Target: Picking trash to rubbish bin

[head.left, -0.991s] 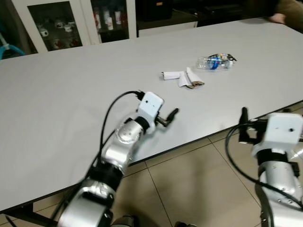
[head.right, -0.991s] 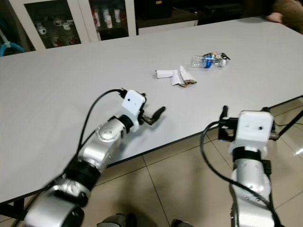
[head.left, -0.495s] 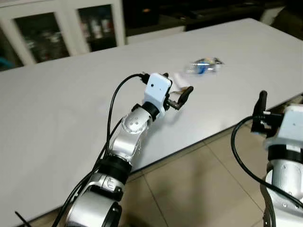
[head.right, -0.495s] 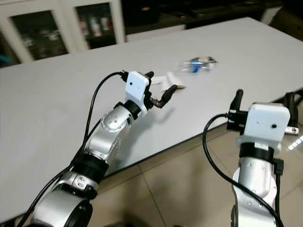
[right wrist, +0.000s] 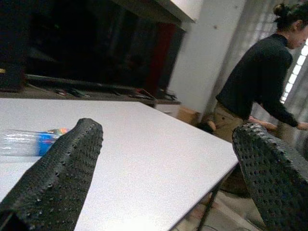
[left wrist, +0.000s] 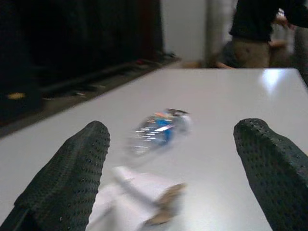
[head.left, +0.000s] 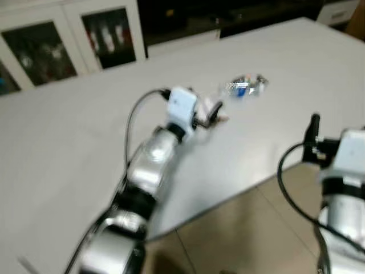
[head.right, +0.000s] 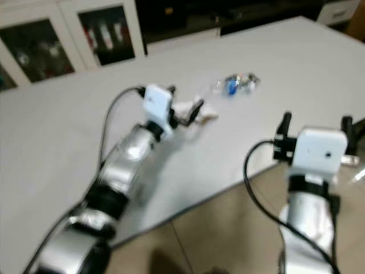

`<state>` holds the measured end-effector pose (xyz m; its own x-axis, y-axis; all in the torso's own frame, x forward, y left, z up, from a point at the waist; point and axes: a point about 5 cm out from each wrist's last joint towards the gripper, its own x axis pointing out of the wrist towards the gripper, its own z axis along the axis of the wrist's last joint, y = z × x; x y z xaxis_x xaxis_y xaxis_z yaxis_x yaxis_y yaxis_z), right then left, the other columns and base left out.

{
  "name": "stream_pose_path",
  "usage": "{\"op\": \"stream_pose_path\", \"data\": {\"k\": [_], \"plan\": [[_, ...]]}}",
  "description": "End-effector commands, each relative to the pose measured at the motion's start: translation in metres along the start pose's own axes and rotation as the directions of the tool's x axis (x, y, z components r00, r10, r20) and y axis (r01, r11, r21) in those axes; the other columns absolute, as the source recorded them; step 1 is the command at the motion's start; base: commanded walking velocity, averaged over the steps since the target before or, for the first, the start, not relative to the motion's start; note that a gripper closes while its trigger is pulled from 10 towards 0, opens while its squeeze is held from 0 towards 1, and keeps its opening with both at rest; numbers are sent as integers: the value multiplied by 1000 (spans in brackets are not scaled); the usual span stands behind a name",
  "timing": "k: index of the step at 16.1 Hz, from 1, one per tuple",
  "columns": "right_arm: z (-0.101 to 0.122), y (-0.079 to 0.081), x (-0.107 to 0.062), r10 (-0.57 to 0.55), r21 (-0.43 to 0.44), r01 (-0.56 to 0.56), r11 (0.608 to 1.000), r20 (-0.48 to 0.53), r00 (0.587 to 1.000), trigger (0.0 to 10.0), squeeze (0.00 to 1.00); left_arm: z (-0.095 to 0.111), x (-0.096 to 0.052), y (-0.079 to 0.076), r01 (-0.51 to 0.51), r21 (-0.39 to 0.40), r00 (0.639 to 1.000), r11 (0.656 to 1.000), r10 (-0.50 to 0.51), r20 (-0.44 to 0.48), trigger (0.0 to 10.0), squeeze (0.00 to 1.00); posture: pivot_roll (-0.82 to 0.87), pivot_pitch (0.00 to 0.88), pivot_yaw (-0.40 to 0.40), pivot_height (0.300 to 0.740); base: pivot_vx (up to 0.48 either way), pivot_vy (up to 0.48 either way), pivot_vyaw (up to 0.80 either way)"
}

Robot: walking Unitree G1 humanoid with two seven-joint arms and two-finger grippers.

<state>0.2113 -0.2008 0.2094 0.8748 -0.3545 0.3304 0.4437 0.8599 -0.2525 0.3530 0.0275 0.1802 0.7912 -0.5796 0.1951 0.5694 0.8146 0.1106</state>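
Note:
A crushed clear bottle with a blue label (head.left: 245,87) lies on the white table (head.left: 68,148). Nearer to me lie white paper scraps with a brown cardboard bit (left wrist: 144,195). My left gripper (head.left: 212,114) is held well above the table, short of the scraps, open, and holds nothing; the scraps sit low ahead of its fingers (left wrist: 72,178) and the bottle (left wrist: 161,129) lies beyond. My right gripper (head.right: 315,123) hovers off the table's near edge, open and empty, with the bottle (right wrist: 29,143) seen past one finger. The head views are blurred.
Glass-door cabinets (head.left: 105,34) stand behind the table. Beige tiled floor (head.left: 245,228) lies below the near edge. A person in a dark top (right wrist: 260,82) stands beyond the table's far end.
My left arm has stretched further across the table, so its fingers now are nearer the paper scraps but still well above and short of them. The right arm stays by the table edge. The camera has shifted and blurred.

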Motion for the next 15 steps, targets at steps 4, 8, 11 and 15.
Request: {"op": "stream_pose_path", "data": {"k": [4, 8, 11, 15], "plan": [[4, 8, -2, 44, 23, -44, 999, 5, 999, 10000, 0, -1, -4, 9, -44, 26, 999, 999, 45, -10, 10000, 0, 14, 75, 30, 740, 227, 215, 0], [3, 10, -1, 66, 42, -66, 997, -6, 998, 10000, 0, -7, -7, 10, -80, 29, 996, 996, 81, -43, 10000, 0, 20, 78, 28, 740, 0, 0, 0], [1, 14, 1, 92, 65, -90, 994, -21, 996, 10000, 0, -10, -10, 14, -113, 49, 992, 992, 116, -55, 10000, 0, 40, 90, 26, 740, 0, 0, 0], [-10, 11, 18, 108, 88, -104, 991, -44, 993, 10000, 0, -13, -20, 31, -172, 81, 981, 982, 179, -81, 10000, 0, 88, 117, 37, 740, 0, 0, 0]]}}
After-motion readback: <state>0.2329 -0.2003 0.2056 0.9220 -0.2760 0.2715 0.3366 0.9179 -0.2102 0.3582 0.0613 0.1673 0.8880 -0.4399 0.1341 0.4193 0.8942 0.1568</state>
